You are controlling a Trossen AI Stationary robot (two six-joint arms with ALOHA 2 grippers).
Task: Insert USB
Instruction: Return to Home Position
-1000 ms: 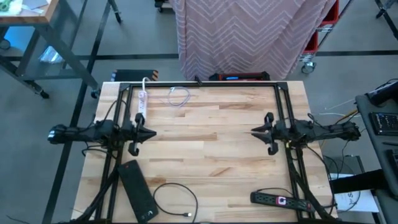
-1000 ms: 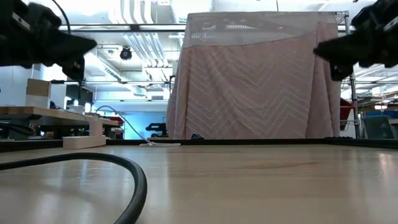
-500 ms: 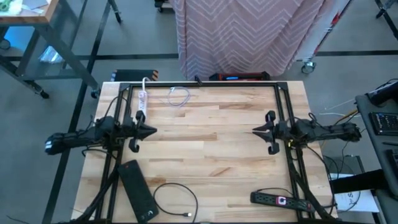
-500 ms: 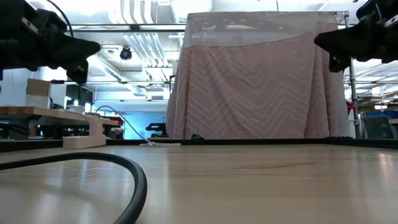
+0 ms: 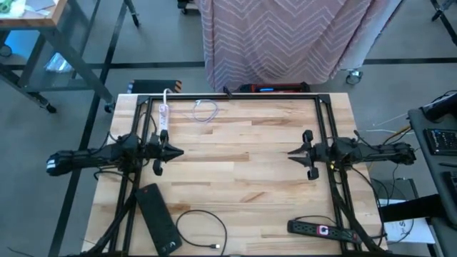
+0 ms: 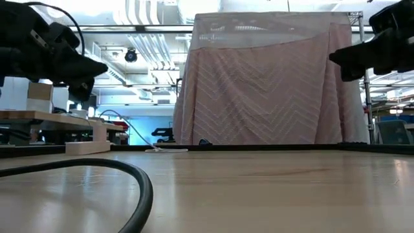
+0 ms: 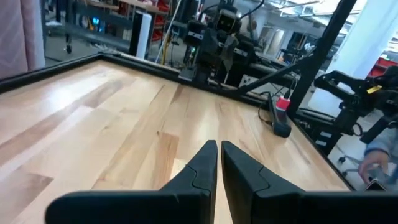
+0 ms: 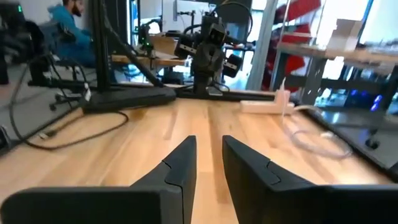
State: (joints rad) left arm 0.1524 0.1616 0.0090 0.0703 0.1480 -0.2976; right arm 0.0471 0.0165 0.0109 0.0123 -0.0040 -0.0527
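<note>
Your wooden table (image 5: 243, 178) fills the middle of the high view. Above its top edge hangs a pink chevron curtain (image 5: 278, 36), which also takes up the centre of the low view.

The left arm (image 5: 93, 158) lies level across the table's left edge and the right arm (image 5: 371, 151) across its right edge, their tips pointing at each other and well apart. You can see the left gripper (image 5: 178, 151) left of centre. In its wrist view its fingers are pressed almost together, with only a hairline between them and nothing held. The right gripper (image 5: 290, 152) sits right of centre. Its fingers stand a narrow gap apart, bare wood showing between them, and they hold nothing.

At the lower left lies the black outlet extension (image 5: 157, 220), set at a slant. The black cable (image 5: 207, 218) curls just to its right. You cannot tell from here whether the plug is seated. At the lower right, a second black power strip (image 5: 314, 229) lies with a pink-and-white piece (image 5: 323, 230) on it.

In the upper left of the table you have the white outlet extension (image 5: 163, 116), and a thin white cable (image 5: 207, 111) is looped near it.
</note>
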